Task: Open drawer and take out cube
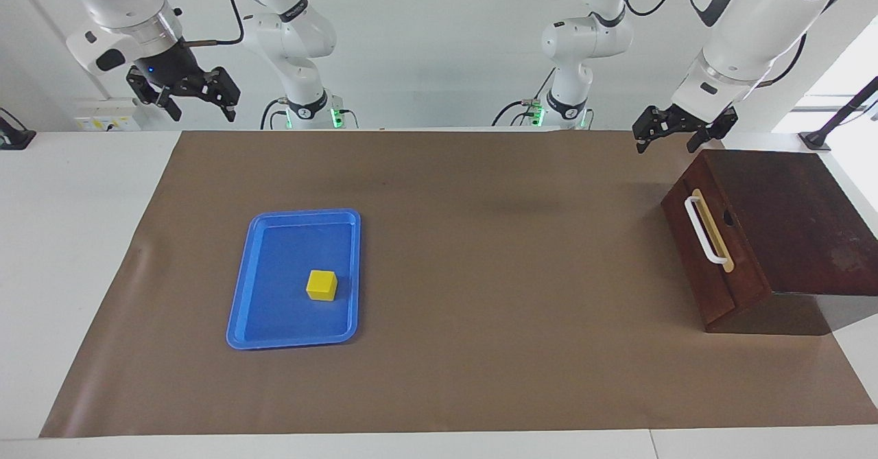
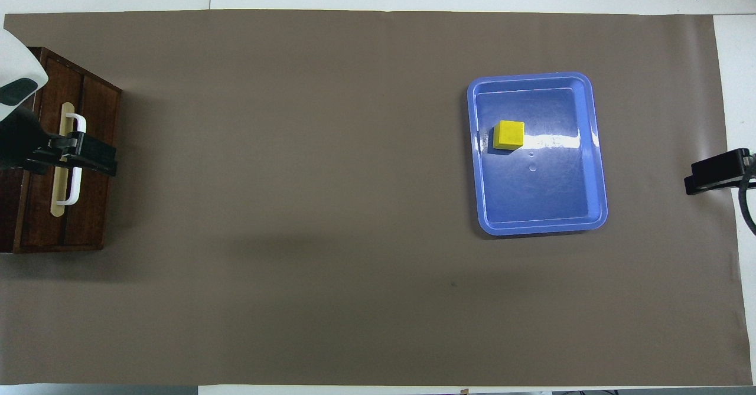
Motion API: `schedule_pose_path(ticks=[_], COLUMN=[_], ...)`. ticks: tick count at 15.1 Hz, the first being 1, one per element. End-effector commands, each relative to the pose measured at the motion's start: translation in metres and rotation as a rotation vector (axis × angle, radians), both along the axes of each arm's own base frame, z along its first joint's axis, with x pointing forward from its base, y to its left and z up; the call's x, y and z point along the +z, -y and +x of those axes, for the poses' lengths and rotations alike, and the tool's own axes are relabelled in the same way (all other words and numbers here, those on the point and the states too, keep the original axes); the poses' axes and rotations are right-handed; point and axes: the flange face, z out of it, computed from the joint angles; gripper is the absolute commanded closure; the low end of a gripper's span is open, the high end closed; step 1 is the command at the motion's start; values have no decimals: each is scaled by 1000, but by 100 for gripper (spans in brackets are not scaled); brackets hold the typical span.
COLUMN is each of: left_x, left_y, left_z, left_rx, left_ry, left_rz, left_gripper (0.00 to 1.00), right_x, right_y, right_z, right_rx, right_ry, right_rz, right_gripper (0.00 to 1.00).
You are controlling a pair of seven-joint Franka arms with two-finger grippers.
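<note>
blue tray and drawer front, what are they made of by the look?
Blue tray: likely plastic, glossy; a white glare streak runs across its floor. Drawer front: dark reddish-brown wood, seemingly stained, dull finish; its handle is a smooth white bar, probably plastic or painted metal.

A white table (image 1: 75, 253) fills most of the facing view, covered across its middle by a large brown paper sheet (image 1: 480, 274) with a faint crease near its lower left. Along the top of the frame runs a plain white wall (image 1: 439, 54), evenly lit. At the upper left a pale socket strip (image 1: 106, 123) sits where wall meets table. At the upper right edge a bright window (image 1: 847, 78) lets in daylight, with a dark stand (image 1: 840, 119) in front of it
</note>
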Motion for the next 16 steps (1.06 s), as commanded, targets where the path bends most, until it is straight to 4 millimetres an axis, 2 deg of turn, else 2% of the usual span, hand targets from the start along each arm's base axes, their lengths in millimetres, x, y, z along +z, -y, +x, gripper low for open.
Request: schedule_pose_path(ticks=[1, 16], left_x=[3, 3], left_y=[-2, -1], left_z=[-2, 0], left_rx=[-3, 0], left_ry=[16, 37], left_rz=[-23, -32], left_gripper=[0, 0], right_x=[5, 3], right_y=[-3, -2], right_z=[-6, -11], right_rx=[23, 23], right_ry=[-5, -14], right_rz=[12, 14], right_gripper=[0, 0])
